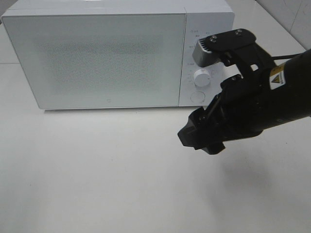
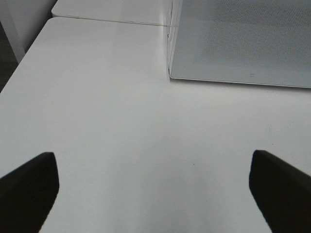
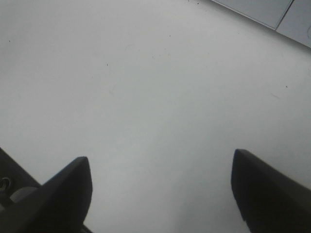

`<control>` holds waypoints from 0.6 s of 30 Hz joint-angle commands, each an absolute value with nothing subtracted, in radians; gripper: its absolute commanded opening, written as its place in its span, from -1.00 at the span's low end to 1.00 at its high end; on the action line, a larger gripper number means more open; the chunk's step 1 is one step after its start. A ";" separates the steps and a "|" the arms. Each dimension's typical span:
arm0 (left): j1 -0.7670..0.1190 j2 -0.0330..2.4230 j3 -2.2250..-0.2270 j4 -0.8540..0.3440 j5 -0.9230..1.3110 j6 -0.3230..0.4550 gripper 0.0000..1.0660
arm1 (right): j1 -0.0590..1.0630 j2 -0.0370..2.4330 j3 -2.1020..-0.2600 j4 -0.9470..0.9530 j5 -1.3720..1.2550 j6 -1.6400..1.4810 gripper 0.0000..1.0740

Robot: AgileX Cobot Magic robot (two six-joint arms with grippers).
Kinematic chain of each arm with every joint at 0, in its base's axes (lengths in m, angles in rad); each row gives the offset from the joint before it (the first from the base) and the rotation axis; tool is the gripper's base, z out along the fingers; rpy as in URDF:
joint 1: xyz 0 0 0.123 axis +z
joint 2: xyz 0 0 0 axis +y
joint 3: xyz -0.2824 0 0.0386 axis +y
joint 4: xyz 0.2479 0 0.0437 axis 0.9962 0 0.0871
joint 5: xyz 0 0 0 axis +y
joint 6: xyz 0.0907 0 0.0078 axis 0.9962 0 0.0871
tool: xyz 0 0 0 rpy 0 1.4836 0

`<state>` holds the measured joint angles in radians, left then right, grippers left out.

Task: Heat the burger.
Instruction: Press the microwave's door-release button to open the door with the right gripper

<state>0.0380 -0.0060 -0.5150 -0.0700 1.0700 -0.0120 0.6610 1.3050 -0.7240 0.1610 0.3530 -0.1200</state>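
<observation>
The burger shows in no view, probably behind the microwave's [image 1: 121,7] shut door [image 1: 97,58], so the right gripper [image 1: 201,137] hangs open and empty near the dial [image 1: 199,77], and the left gripper [image 2: 153,189] is likewise open.

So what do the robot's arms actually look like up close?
The bulky matte-black right arm has a yellow warning sticker on its side and a thin black cable running along it. A grey wrist camera sits under a black bracket fixed with two screws. On both arms the jaws are plain black wedges with blunt tips.
</observation>
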 commanded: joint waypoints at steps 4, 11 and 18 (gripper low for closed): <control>0.040 -0.021 -0.515 -0.077 1.068 -0.012 0.84 | 0.658 1.144 -0.746 0.085 0.590 -0.082 0.42; 0.040 -0.021 -0.515 -0.077 1.068 -0.012 0.84 | 0.658 1.022 -0.745 0.085 0.712 -0.082 0.43; 0.040 -0.021 -0.515 -0.077 1.068 -0.012 0.84 | 0.658 0.880 -0.740 0.076 0.837 -0.068 0.43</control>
